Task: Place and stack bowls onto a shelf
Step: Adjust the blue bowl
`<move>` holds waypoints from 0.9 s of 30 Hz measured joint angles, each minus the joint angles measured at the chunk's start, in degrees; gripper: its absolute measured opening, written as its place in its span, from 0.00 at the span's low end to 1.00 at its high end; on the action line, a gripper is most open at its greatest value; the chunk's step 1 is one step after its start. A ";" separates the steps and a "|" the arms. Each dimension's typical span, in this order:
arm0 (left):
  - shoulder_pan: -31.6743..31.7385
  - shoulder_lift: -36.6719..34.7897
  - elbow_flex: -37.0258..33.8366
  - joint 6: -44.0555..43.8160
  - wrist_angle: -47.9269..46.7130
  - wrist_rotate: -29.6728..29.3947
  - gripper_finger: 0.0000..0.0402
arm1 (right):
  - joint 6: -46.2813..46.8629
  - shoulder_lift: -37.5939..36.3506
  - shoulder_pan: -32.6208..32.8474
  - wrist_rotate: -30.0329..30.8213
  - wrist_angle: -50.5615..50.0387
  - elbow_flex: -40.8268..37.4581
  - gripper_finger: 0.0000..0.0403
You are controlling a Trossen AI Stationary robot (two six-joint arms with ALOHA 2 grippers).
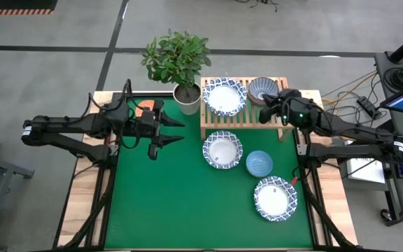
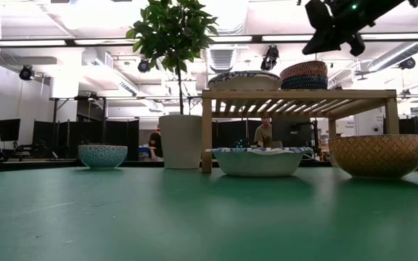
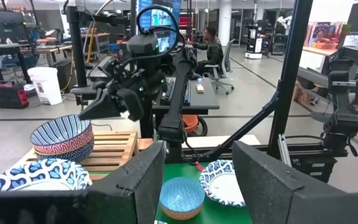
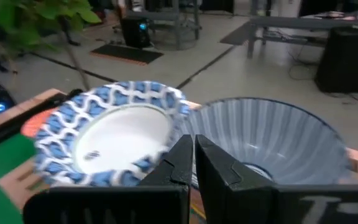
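Note:
The pale wooden shelf (image 1: 242, 116) stands at the mat's far edge. On its slats sit a wide white blue-rimmed bowl (image 1: 223, 96) and a dark blue patterned bowl (image 1: 263, 89). That small bowl has an orange-red bowl (image 2: 303, 72) nested in it. My right gripper (image 1: 269, 105) hovers shut above the shelf beside the small bowls, clear of them in the low view (image 2: 332, 32). My left gripper (image 1: 177, 131) waits open over the mat's left part. Two more wide bowls (image 1: 222, 148) (image 1: 275, 197) and a light blue bowl (image 1: 259, 163) rest on the mat.
A white plant pot (image 1: 186, 98) with a leafy plant stands just left of the shelf. In the low view a teal patterned bowl (image 2: 102, 155) sits left of the pot. Bare green mat (image 1: 166, 203) lies toward the near left. A person sits in the room beyond.

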 joint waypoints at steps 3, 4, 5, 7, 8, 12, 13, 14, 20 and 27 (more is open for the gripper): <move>0.00 0.00 0.00 0.02 -0.07 0.00 0.43 | 1.22 -0.94 -0.01 2.24 -3.39 0.00 0.02; 0.00 0.00 0.00 0.02 -0.07 0.00 0.43 | 1.72 -0.94 0.00 2.68 -4.23 0.00 0.02; 0.00 0.02 0.00 0.05 -0.06 0.00 0.43 | 2.07 -0.92 0.00 2.89 -4.69 0.00 0.02; 0.00 0.02 0.00 0.26 -0.05 0.00 0.43 | 2.43 -0.62 0.00 2.98 -5.28 0.00 0.02; 0.00 0.02 0.00 0.29 -0.04 0.00 0.43 | 2.61 -0.38 0.00 2.98 -5.37 0.00 0.02; 0.00 0.03 0.00 0.29 0.00 0.00 0.43 | 2.93 0.54 0.00 3.00 -5.39 0.00 0.02; 0.00 0.04 0.00 0.29 0.02 0.00 0.43 | 3.32 0.76 0.00 3.03 -5.39 0.00 0.02; 0.00 0.04 0.00 0.29 0.04 0.00 0.43 | 3.35 0.91 0.00 3.03 -5.39 0.00 0.02; 0.00 0.04 0.00 0.11 0.19 0.02 0.43 | 3.42 1.40 0.00 3.11 -5.26 0.00 0.02; 0.00 0.04 0.00 -0.57 -1.09 0.03 0.43 | 2.66 -1.54 0.04 3.05 -4.91 -0.02 0.02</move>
